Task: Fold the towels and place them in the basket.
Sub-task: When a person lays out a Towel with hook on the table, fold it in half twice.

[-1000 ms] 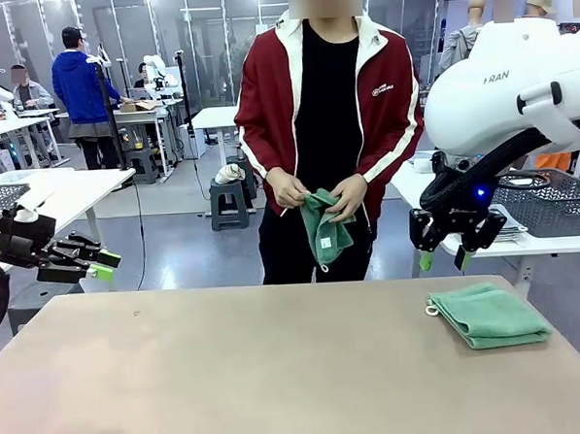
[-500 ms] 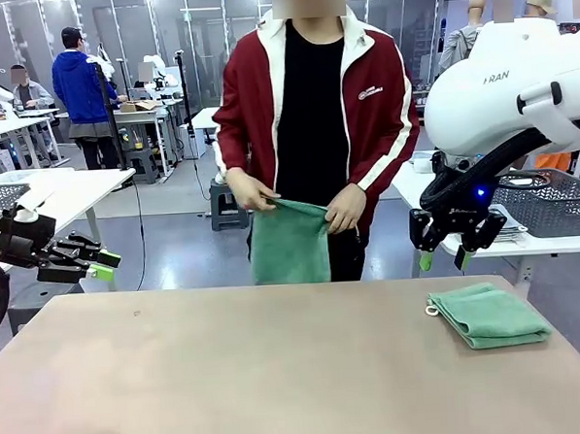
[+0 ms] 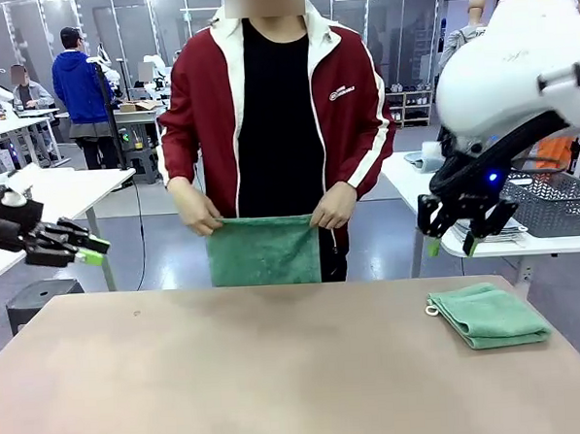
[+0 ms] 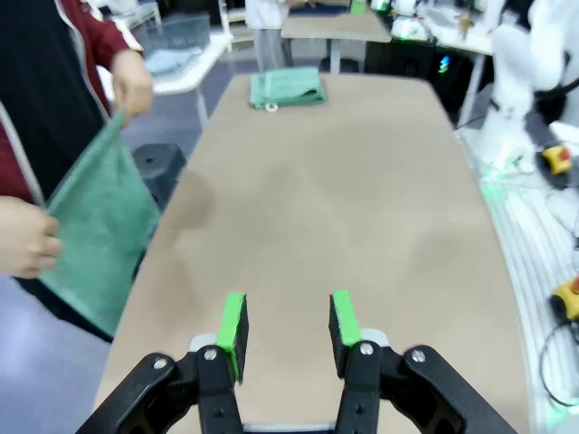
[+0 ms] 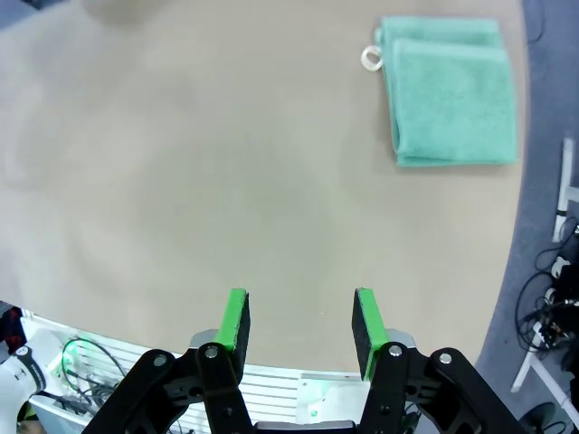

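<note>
A person at the table's far edge holds a mint-green towel (image 3: pixel 264 249) (image 4: pixel 95 224) spread out by its top corners, hanging just beyond the table. A second towel (image 3: pixel 490 314) (image 4: pixel 287 89) (image 5: pixel 450 90) lies folded on the table's right side, its pale loop pointing left. My left gripper (image 3: pixel 91 247) (image 4: pixel 288 325) hovers open off the table's left edge, holding nothing. Above and behind the folded towel, my right gripper (image 3: pixel 451 247) (image 5: pixel 301 324) hangs open and points down. A dark mesh basket (image 3: pixel 554 203) sits on a white side table at the right.
The tan table (image 3: pixel 279 373) is bare apart from the folded towel. White tables (image 3: pixel 65 195) flank the person. Cables and equipment (image 4: pixel 556 163) lie on the floor beside the table. Other people work farther back.
The person shook the bunched towel open, stepped to picture left and now holds it flat by two corners. My left gripper drifted slightly left and up. The right arm shifted slightly right.
</note>
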Controlling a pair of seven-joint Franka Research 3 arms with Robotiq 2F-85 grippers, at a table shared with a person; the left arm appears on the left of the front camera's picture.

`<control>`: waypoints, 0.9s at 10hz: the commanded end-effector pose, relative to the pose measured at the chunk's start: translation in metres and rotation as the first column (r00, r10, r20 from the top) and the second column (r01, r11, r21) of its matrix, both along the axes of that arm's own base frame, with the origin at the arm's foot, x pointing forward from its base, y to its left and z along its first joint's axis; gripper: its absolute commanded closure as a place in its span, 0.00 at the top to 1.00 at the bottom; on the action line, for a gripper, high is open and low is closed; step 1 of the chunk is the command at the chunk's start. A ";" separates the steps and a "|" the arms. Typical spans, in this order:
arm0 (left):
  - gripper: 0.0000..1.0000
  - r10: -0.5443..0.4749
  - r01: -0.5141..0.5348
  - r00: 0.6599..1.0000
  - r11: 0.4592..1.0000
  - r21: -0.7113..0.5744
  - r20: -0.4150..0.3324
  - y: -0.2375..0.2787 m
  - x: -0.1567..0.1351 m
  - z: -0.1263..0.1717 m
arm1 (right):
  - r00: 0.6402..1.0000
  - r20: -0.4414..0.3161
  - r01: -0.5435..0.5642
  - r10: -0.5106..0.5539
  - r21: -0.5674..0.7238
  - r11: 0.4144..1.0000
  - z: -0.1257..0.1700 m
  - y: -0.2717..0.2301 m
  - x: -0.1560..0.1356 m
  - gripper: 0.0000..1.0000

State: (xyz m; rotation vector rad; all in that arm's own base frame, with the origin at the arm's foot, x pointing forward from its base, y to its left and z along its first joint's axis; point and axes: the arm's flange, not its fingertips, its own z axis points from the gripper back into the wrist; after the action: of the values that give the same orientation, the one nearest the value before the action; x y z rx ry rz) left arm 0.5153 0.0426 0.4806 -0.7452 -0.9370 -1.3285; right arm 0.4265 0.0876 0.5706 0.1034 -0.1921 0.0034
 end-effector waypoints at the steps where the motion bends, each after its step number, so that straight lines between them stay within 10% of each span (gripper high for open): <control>1: 0.48 -0.004 0.005 1.000 1.000 0.017 -0.028 0.014 -0.009 0.043 | 0.996 0.082 -0.018 0.018 -0.002 1.000 0.054 -0.023 -0.036 0.59; 4: 0.48 0.004 -0.003 1.000 0.996 0.085 -0.007 0.020 -0.032 0.083 | 0.972 0.233 -0.028 0.021 0.028 0.999 0.120 -0.031 -0.096 0.59; 9: 0.48 0.010 -0.012 1.000 0.997 0.081 0.024 0.021 -0.030 0.088 | 0.969 0.248 -0.008 0.001 0.026 1.000 0.139 -0.030 -0.108 0.59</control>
State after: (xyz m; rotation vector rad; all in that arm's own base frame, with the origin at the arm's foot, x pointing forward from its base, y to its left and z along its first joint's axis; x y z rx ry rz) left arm 0.4821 0.0638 0.5693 -0.6533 -0.8853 -1.3699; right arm 0.3151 0.0580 0.7100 0.1261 -0.4483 0.0284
